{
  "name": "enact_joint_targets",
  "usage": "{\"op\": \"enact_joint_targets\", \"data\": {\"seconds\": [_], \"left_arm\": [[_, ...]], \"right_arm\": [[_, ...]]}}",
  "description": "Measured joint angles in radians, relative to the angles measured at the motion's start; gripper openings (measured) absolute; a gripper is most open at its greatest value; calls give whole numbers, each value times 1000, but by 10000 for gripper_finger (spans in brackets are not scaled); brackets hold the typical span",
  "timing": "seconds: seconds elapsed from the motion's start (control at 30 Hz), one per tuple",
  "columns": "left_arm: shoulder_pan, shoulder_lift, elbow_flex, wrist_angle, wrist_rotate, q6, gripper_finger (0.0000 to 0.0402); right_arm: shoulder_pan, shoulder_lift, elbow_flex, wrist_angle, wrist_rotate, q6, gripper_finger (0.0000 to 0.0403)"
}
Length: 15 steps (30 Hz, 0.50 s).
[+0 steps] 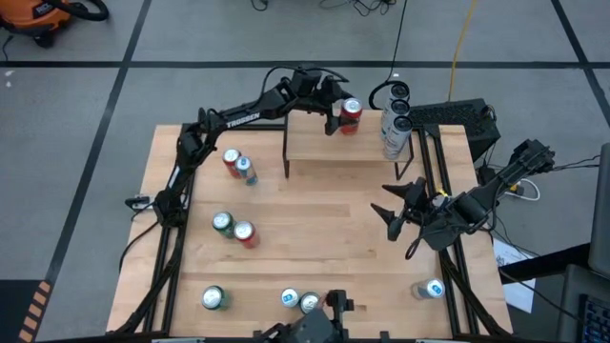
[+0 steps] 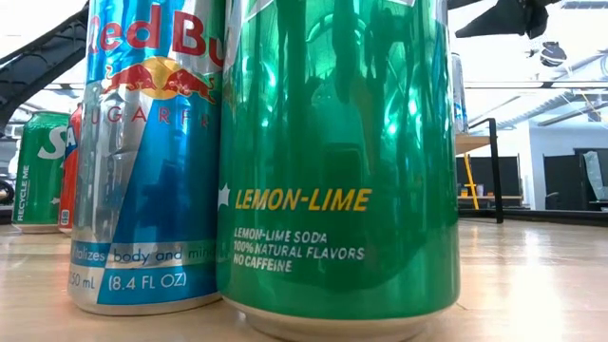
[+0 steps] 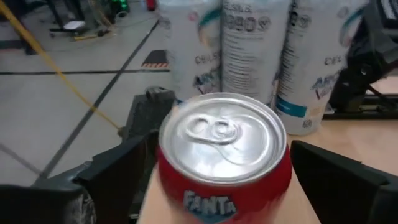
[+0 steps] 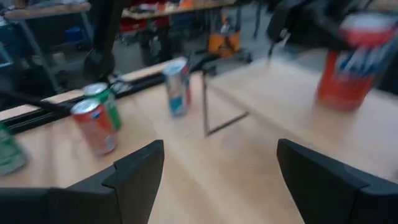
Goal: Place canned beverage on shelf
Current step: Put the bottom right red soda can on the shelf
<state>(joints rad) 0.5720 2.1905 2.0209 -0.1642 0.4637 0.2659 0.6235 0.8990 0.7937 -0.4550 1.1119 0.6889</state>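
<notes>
A red Fanta can (image 1: 352, 112) stands upright near the far edge of the shelf (image 1: 329, 145), a small light-wood board on thin black supports at the table's far side. My left gripper (image 1: 339, 116) reaches in from the table's left and is open around this can (image 3: 225, 163). Three tall white cans (image 1: 395, 122) stand at the shelf's right end. My right gripper (image 1: 396, 211) is open and empty, hovering over the table's right part in front of the shelf; its wrist view shows the red can (image 4: 353, 62) on the board. My left gripper has the Fanta can's side wall (image 3: 283, 177) between its two fingers, just below the top rim. The fingers (image 3: 339, 180) come level from the table's left, one on each side of the can. The can stands upright, its bottom on the shelf board (image 3: 354, 138).
Loose cans stand on the table: a red and a blue one (image 1: 238, 164) at far left, a green and a red one (image 1: 233, 229) mid-left, several along the near edge (image 1: 300, 301), one (image 1: 431, 289) at near right. A green lemon-lime can (image 2: 332, 161) fills the low view.
</notes>
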Motion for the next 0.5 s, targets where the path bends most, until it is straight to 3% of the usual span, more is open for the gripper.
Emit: {"op": "enact_joint_targets", "data": {"seconds": [0.13, 0.33, 0.5], "left_arm": [[3, -73, 3, -53, -9, 20, 385], [5, -199, 5, -222, -50, 80, 385], [-2, -272, -51, -322, -52, 73, 385]], "right_arm": [[-30, -28, 42, 49, 97, -242, 299], [-159, -68, 164, 59, 80, -502, 299], [-329, -60, 288, 90, -204, -650, 299]]}}
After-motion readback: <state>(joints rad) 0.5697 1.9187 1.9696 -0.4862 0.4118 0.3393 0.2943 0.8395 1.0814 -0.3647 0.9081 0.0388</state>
